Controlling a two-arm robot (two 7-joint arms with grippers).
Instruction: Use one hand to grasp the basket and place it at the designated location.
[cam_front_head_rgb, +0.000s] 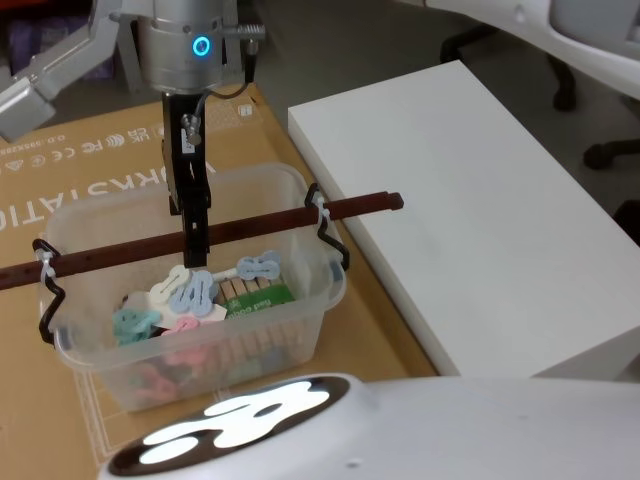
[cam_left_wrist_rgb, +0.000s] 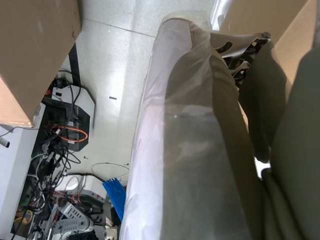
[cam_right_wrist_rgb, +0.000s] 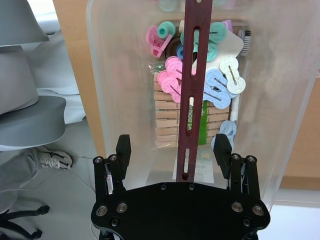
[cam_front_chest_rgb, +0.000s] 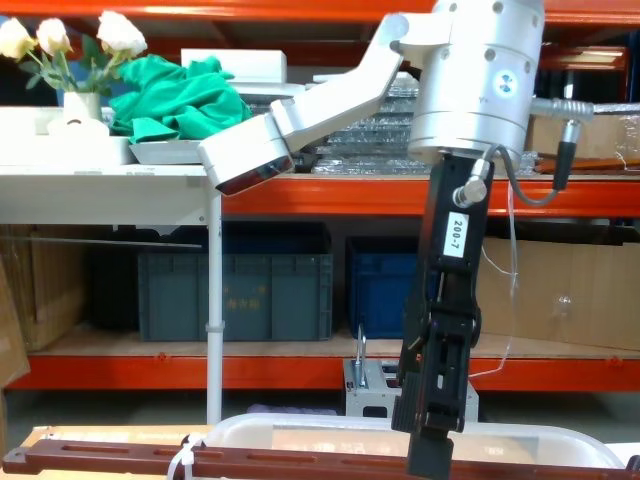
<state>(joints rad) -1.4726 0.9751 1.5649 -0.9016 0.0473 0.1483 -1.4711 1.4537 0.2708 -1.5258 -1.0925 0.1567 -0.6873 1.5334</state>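
The basket (cam_front_head_rgb: 305, 305) is a clear plastic tub standing on a cardboard sheet (cam_front_head_rgb: 90, 160), with colourful clothespins (cam_front_head_rgb: 195, 295) inside. A reddish-brown wooden bar handle (cam_front_head_rgb: 340, 208) lies across its rim, tied on with white zip ties. My right gripper (cam_front_head_rgb: 196, 250) hangs straight down over the middle of the bar. In the right wrist view the gripper (cam_right_wrist_rgb: 173, 150) is open, one finger on each side of the handle (cam_right_wrist_rgb: 191, 90), above the clothespins (cam_right_wrist_rgb: 172, 77) in the basket (cam_right_wrist_rgb: 107, 75). In the chest view the gripper (cam_front_chest_rgb: 430, 455) reaches the handle (cam_front_chest_rgb: 100, 462) at the basket rim (cam_front_chest_rgb: 300, 425).
A low white table (cam_front_head_rgb: 480, 230) stands directly right of the basket, its top bare. The robot's white body (cam_front_head_rgb: 400, 430) fills the near edge. Shelving with dark blue crates (cam_front_chest_rgb: 230, 290) stands behind. The left wrist view shows a plastic-wrapped limb (cam_left_wrist_rgb: 190, 150) over the floor.
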